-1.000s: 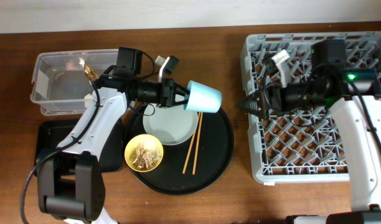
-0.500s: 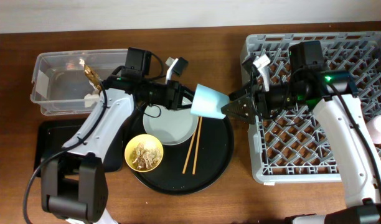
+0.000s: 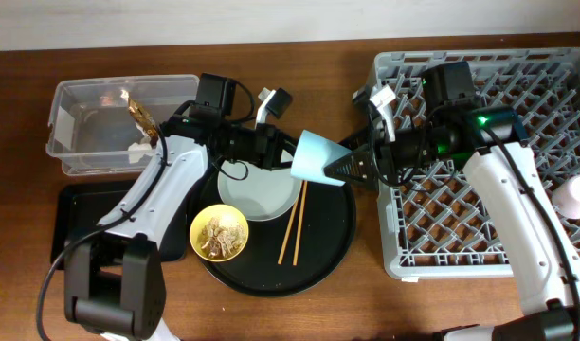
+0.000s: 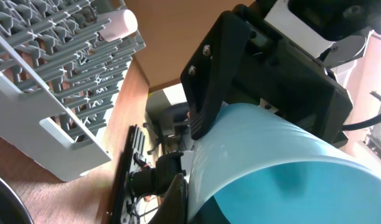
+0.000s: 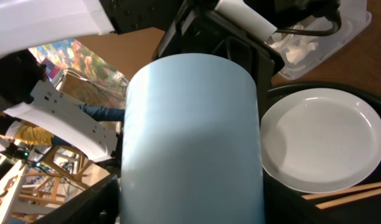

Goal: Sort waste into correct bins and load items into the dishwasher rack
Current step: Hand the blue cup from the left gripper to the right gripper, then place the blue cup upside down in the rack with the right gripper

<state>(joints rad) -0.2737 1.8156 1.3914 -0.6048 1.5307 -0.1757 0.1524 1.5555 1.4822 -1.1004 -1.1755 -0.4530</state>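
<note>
The light blue cup (image 3: 314,156) hangs tilted in the air above the round black tray, its open end toward my left gripper. My left gripper (image 3: 282,152) is shut on its rim from the left. My right gripper (image 3: 339,168) is open, its fingers on either side of the cup (image 5: 190,137); contact is unclear. The pale plate (image 3: 257,189) lies below. The yellow bowl (image 3: 219,232) holds beige food scraps. The chopsticks (image 3: 295,223) lie on the tray. The pink cup (image 3: 579,197) lies at the right edge of the grey rack (image 3: 480,218).
The clear tub (image 3: 81,104) at the back left holds a brown-gold wrapper (image 3: 138,112) and white tissue (image 3: 138,150). The shallow black tray (image 3: 72,218) lies in front of it. The round black tray (image 3: 333,237) sits mid-table, close to the rack's left wall.
My left gripper carried the cup a little right. My right gripper swung left out of the rack and now straddles the cup.
</note>
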